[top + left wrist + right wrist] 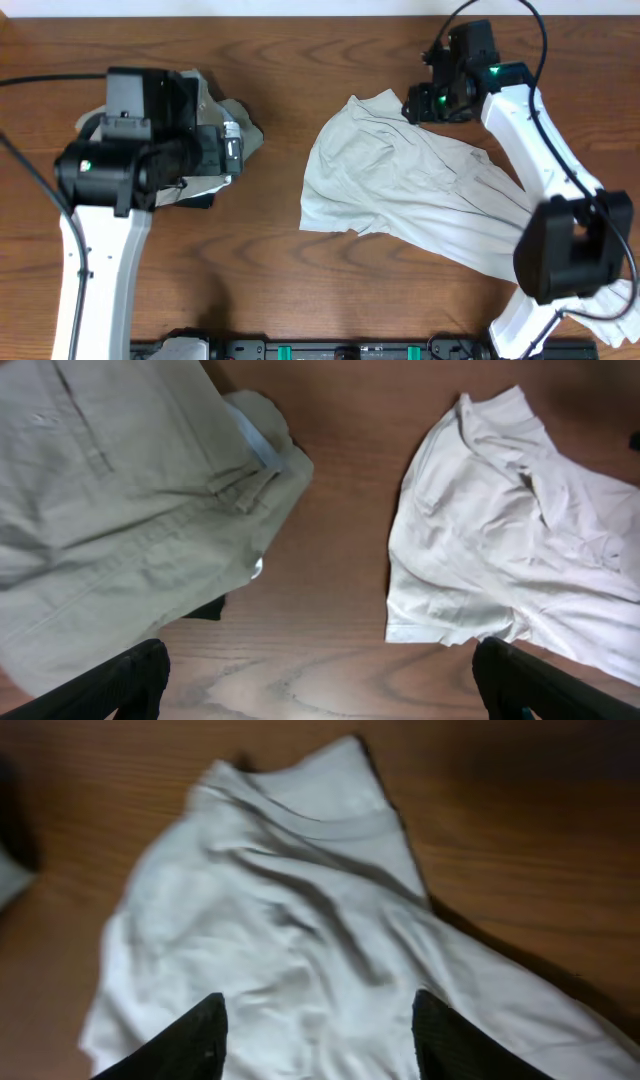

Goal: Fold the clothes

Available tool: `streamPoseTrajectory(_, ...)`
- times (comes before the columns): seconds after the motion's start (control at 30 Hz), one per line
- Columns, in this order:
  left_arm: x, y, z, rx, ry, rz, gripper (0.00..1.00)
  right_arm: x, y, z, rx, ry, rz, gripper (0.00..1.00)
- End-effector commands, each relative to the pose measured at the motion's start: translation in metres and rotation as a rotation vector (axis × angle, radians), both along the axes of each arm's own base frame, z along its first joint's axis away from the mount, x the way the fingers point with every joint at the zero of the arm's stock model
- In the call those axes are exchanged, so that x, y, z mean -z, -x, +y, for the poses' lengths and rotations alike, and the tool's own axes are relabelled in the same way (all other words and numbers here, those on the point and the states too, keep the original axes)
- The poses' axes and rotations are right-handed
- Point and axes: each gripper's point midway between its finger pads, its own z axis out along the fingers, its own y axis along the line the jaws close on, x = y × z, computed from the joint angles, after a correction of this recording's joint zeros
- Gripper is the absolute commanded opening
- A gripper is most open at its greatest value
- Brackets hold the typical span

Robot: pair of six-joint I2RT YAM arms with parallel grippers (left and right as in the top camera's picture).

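Two empty hands: left hand (320, 662) spread wide by khaki garment (120, 490); right hand (320, 1010) parted over cream garment (300, 910).

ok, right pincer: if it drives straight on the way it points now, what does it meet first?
The cream-white garment. In its wrist view the right pincer stands open, aimed at the wrinkled cloth, with nothing in between. I can't tell how big the gap is.

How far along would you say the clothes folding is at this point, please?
Done: the khaki garment looks folded on the left. In hand: nothing; the right gripper hovers open over the cream-white shirt, and the left gripper is open too. Left: that shirt lies spread and wrinkled, unfolded.
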Motion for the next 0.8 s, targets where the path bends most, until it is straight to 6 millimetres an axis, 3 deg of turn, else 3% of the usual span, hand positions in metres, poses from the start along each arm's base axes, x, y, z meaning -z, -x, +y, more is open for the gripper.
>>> streamPoseTrajectory(0.0,0.003,-0.006,-0.007,0.021,0.023,0.018,0.99,0.042,0.002,0.007,-0.055,0.033,0.072,0.62)
streamPoseTrajectory(0.13,0.012,-0.009,-0.014,0.042,0.056,0.061,0.99,0.065,0.002,0.022,-0.147,0.061,0.074,0.67)
streamPoseTrajectory(0.23,0.021,-0.008,-0.03,0.086,0.099,0.106,0.98,0.074,-0.002,0.023,-0.135,0.131,0.061,0.64)
streamPoseTrajectory(0.33,0.035,-0.007,-0.045,0.129,0.099,0.159,0.81,0.081,-0.004,0.021,-0.104,0.196,0.058,0.61)
streamPoseTrajectory(0.43,0.056,-0.006,-0.063,0.182,0.084,0.223,0.7,0.086,-0.002,0.026,-0.115,0.215,0.059,0.41)
streamPoseTrajectory(0.6,0.1,-0.005,-0.088,0.244,0.057,0.349,0.51,0.081,-0.011,-0.008,0.01,0.397,0.025,0.07)
streamPoseTrajectory(0.77,0.137,-0.007,-0.107,0.289,0.031,0.442,0.47,0.064,-0.021,-0.03,0.065,0.412,0.003,0.01)
